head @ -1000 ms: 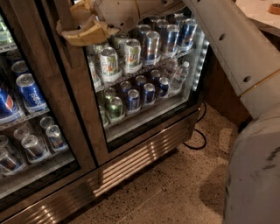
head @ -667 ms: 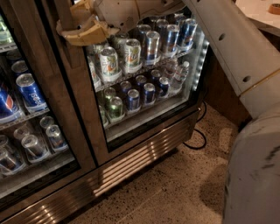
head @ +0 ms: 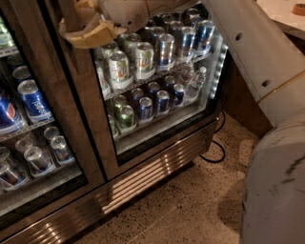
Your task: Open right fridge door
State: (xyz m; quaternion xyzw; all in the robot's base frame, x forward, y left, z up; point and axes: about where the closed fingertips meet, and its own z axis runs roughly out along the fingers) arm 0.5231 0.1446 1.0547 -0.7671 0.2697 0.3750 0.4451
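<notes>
Presently itemised, positions given by clock face from the middle of the view.
Gripper: tan gripper (head: 90, 29) at 11 o'clock, up against the upper left stile of the right fridge door (head: 95, 120).
Jaws: shut; whether they hold anything thin cannot be told.
Right fridge door: steel-framed glass door running from the centre up toward 12 and 1 o'clock, black rim around the pane. Whether it sits fully shut or a crack ajar cannot be told.
Handle: vertical steel bar (head: 72, 57) on that door's left stile, passing by the gripper.
Stock, upper shelf: silver cans (head: 138, 59) at 12 o'clock, blue cans (head: 201, 33) at 1 o'clock.
Stock, lower shelf: blue cans (head: 146, 107) near the centre, a few green cans (head: 125, 117) just beside them, clear bottle (head: 195, 81) at 2 o'clock.
Light strip: lit vertical strip (head: 218, 66) along the right inner edge.
Left door: matching steel-framed door (head: 64, 110) at 9 o'clock, blue Pepsi cans (head: 32, 100) behind its glass.
Grille: ribbed steel kick panel (head: 143, 177) under both doors, 6 to 7 o'clock.
Floor: speckled floor (head: 190, 212) at 5 o'clock.
Cable: black cable (head: 217, 153) on the floor at 4 o'clock.
Arm: white arm (head: 252, 52) crossing from 2 o'clock to the gripper.
Worktop: pale corner (head: 281, 14) at 1 o'clock.
</notes>
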